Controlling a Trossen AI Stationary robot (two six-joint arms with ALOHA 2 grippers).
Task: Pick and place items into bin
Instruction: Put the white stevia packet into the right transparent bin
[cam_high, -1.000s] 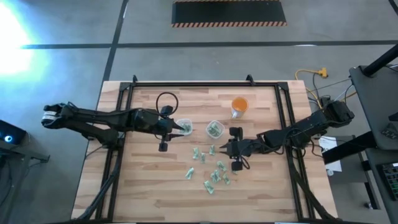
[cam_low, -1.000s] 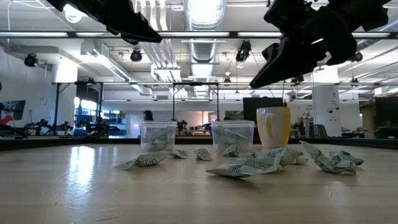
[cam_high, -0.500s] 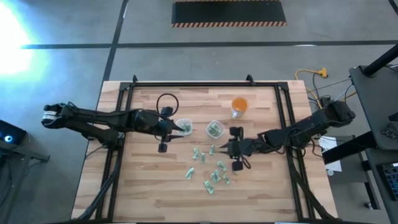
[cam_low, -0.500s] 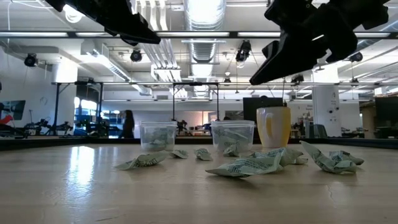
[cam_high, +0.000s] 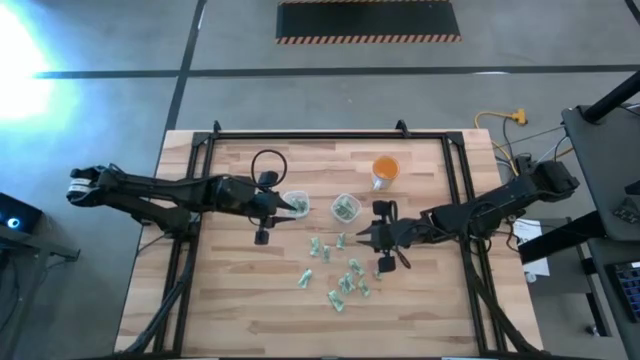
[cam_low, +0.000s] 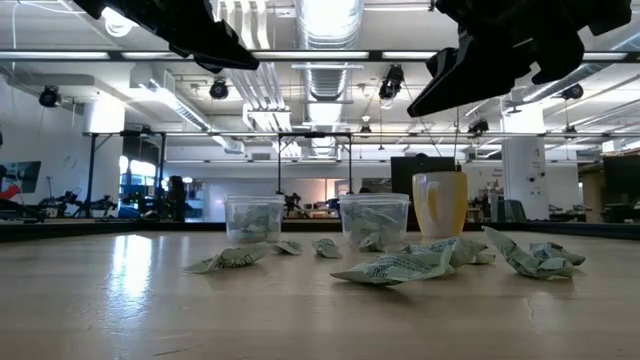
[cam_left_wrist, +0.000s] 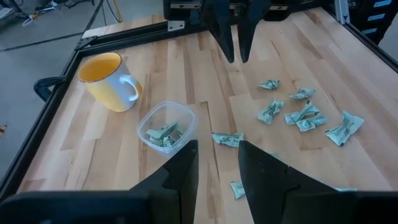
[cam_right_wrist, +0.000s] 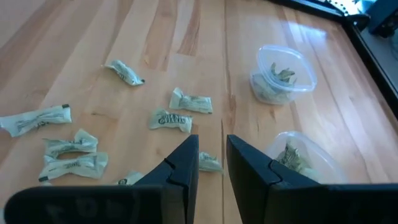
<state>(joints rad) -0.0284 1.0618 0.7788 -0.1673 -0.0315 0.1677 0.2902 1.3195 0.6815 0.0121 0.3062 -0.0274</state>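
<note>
left gripper (cam_high: 297, 207): above clear cup (cam_high: 295, 205), fingers parted, empty | right gripper (cam_high: 362, 236): raised beside scattered wrappers (cam_high: 345, 280), narrow gap, empty | table (cam_high: 240, 300): near side bare

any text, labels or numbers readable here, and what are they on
No text can be read in any view.
wrappers: dark print on the pale green-and-white paper, too small and blurred to read.
orange cup: no lettering visible.
clear plastic cups: no labels visible.
hazard-striped mat: stripes only, no words.
</note>
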